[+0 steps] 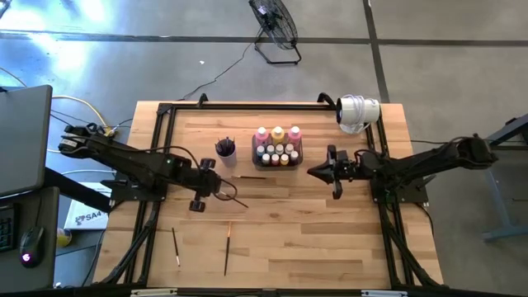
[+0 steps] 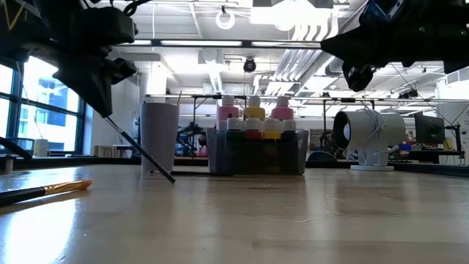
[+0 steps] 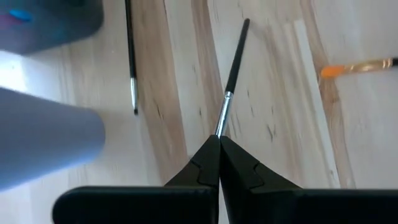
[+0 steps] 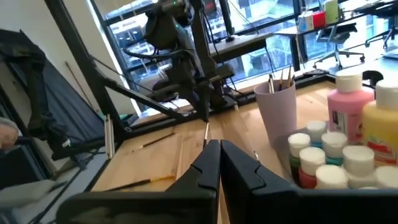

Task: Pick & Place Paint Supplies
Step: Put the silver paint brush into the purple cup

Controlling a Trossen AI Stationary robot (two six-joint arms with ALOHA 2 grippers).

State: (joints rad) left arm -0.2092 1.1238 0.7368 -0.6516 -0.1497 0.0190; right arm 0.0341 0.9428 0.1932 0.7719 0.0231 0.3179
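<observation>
My left gripper [image 1: 219,185] is shut on a thin dark-handled paintbrush [image 1: 235,196], just near of the small purple cup [image 1: 226,149], which holds other brushes. The dark grey tray [image 1: 256,153] holds pink and yellow-orange bottles [image 1: 278,134] and tiny white-capped ones [image 1: 276,154]. One brush [image 1: 247,176] lies near the tray, and two more [image 1: 176,246] [image 1: 227,247] lie toward the near edge. My right gripper [image 1: 317,172] is shut and empty, right of the tray. My left gripper pinches the brush at its silver ferrule end [image 3: 220,127] between its two shut fingers. The dark handle [image 3: 236,56] runs on past the fingertips, along the fingers. In the low view the brush [image 2: 135,150] slants down from the gripper, with its free end [image 2: 172,180] close to the table; I cannot tell whether it touches.
A white camera-like device [image 1: 358,112] stands at the far right corner. A black frame [image 1: 165,111] runs along the table's far and side edges. An orange-ferruled brush [image 2: 51,191] lies close to the low camera. Bare wood lies between the arms, toward the near edge.
</observation>
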